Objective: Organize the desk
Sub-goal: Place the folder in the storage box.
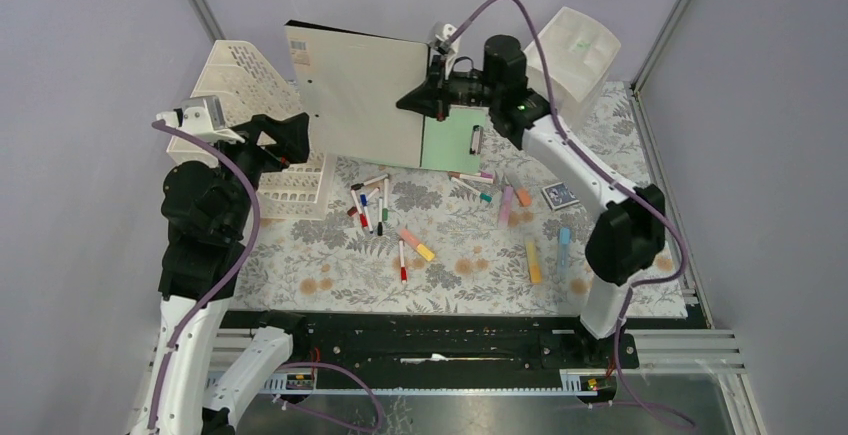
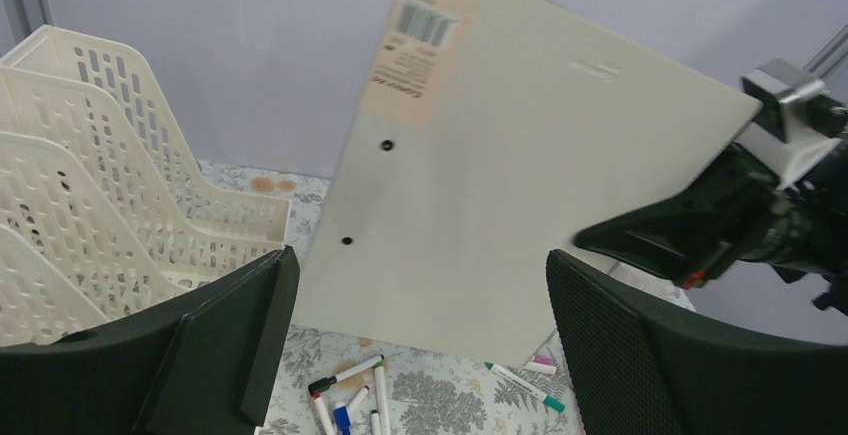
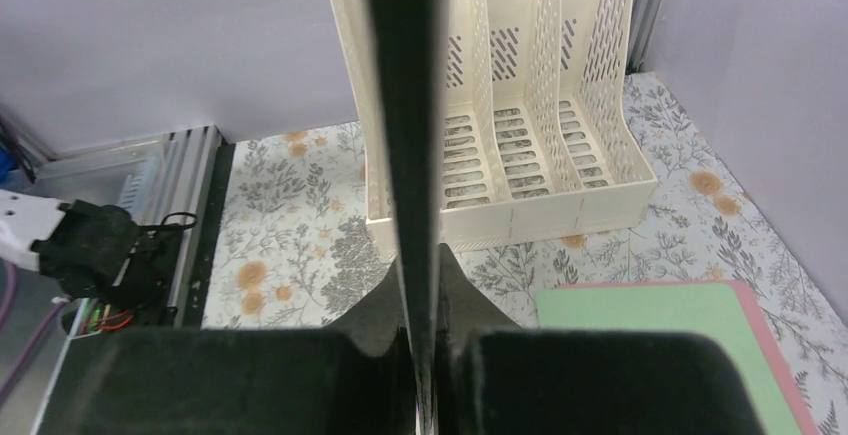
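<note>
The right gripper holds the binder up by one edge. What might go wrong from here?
1. The right gripper pinches the binder at one edge only, so the wide board may swing or slip and fall on the markers below.
2. The left gripper stands open close to the binder's other edge, by the rack. If the binder goes toward the rack, the two may collide.

green clipboard [image 1: 452,143] left part hidden behind the upright cream folder [image 1: 360,95] at the desk's [image 1: 450,285] far edge, file rack [image 1: 235,75] partly behind the left arm [image 1: 205,205], folder label [image 2: 412,55] text unreadable, small card [image 1: 559,195] print too small to tell
</note>
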Robot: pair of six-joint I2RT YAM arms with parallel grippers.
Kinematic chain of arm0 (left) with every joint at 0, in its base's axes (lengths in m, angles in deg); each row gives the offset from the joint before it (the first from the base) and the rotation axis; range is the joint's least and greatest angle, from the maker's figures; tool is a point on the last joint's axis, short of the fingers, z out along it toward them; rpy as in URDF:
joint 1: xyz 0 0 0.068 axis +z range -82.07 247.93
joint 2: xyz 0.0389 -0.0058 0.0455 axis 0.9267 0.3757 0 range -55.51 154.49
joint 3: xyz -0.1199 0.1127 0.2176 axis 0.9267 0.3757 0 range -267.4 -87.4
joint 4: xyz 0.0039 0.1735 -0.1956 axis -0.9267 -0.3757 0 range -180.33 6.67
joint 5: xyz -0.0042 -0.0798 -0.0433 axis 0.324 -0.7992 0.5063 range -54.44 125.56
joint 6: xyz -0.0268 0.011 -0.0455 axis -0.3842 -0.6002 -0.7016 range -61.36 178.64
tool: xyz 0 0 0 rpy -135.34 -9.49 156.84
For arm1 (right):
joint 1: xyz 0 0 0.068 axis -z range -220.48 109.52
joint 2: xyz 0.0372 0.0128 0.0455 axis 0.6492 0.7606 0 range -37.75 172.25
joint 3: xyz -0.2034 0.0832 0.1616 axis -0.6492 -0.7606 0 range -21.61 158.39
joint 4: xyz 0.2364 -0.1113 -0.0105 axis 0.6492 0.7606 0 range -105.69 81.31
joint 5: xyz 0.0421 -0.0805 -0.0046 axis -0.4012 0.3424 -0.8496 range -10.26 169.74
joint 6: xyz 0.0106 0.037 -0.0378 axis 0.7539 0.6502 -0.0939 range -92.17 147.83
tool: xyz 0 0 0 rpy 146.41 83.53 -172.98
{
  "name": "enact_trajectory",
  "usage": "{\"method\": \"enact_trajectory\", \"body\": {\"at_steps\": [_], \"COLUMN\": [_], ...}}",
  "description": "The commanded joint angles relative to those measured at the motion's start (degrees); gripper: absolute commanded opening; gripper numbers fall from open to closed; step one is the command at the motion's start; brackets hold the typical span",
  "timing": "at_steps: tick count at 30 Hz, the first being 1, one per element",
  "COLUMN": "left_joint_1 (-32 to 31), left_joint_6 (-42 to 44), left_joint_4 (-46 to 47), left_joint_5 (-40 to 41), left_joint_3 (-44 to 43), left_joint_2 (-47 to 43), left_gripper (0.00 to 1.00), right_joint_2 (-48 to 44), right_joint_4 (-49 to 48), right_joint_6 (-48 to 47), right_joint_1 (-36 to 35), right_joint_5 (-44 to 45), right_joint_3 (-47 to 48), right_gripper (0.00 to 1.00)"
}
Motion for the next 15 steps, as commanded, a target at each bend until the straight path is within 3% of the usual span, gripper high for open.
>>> {"method": "enact_trajectory", "body": {"at_steps": [1,6,10,15], "left_joint_1": [0.32,0.32,0.32,0.32], "left_joint_6": [1.90,-1.10,-8.87,-11.81], "left_joint_4": [-3.34,-5.95,-5.91,-6.91], "left_joint_5": [1.64,4.10,7.23,7.15], "left_joint_3": [-3.47,-4.44,-4.16,-5.10], "left_joint_2": [-0.38,-0.71,-0.09,2.15], "left_gripper": [0.99,0.99,0.99,0.99], "right_joint_2": [5.18,13.66,20.83,28.28], "right_joint_4": [-5.27,-6.66,-10.16,-18.53], "right_joint_6": [-4.22,-5.66,-5.53,-0.48], "right_joint_1": [-2.19,-2.52,-2.46,-2.51], "right_joint_5": [2.13,0.17,0.42,-0.37], "right_joint_3": [8.56,18.33,25.36,31.53], "right_gripper": [0.00,0.00,0.00,0.00]}}
